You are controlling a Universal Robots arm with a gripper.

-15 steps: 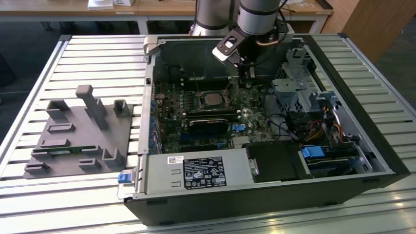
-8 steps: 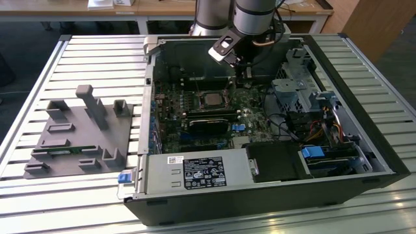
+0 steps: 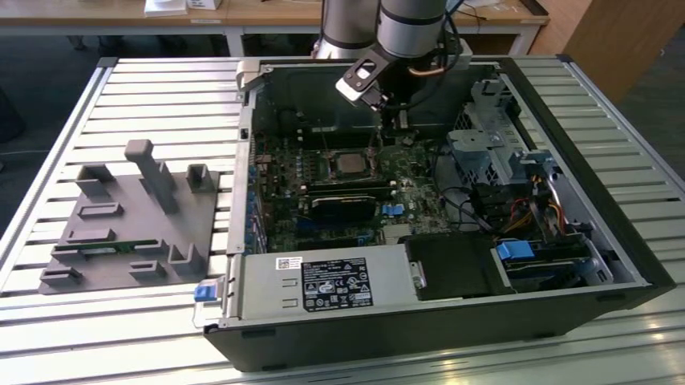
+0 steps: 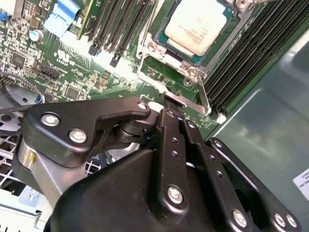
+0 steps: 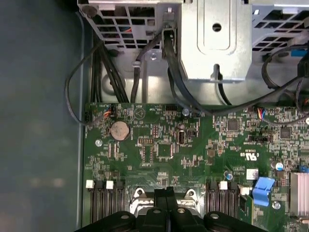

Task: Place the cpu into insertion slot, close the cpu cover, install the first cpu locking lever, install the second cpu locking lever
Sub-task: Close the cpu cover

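Exterior view, case: an open computer case point(image 3: 599, 200) lies on a slatted table point(image 3: 160, 104), with a grey parts fixture point(image 3: 128, 224) to the exterior view's left of it.
Exterior view, arm: the robot arm point(image 3: 412, 28) reaches down into the case, and the gripper point(image 3: 403, 136) is low over the green motherboard point(image 3: 284, 172).
Exterior view, cpu: the cpu point(image 3: 348, 164) sits flat in the insertion slot point(image 3: 332, 165), just beside the gripper's tip.
Second wrist view, cpu: its pale metal face looks up from the socket, and the cpu cover point(image 4: 193, 72) lies down around it as a silver frame.
Second wrist view, claw: clenched, the black fingers point(image 4: 169, 125) pressed together with no gap. Their tips meet a thin metal locking lever point(image 4: 195, 107) running along the socket's edge. Whether they pinch it I cannot tell.
Second wrist view, nearby: black memory slots point(image 4: 251, 53) flank the socket.
First wrist view, claw: the fingers point(image 5: 161, 195) show side by side, closed, over the socket frame.
First wrist view, board: a coin battery point(image 5: 119, 129), a blue connector point(image 5: 263, 189), black cables point(image 5: 174, 82) and a metal drive cage point(image 5: 217, 43) lie beyond.
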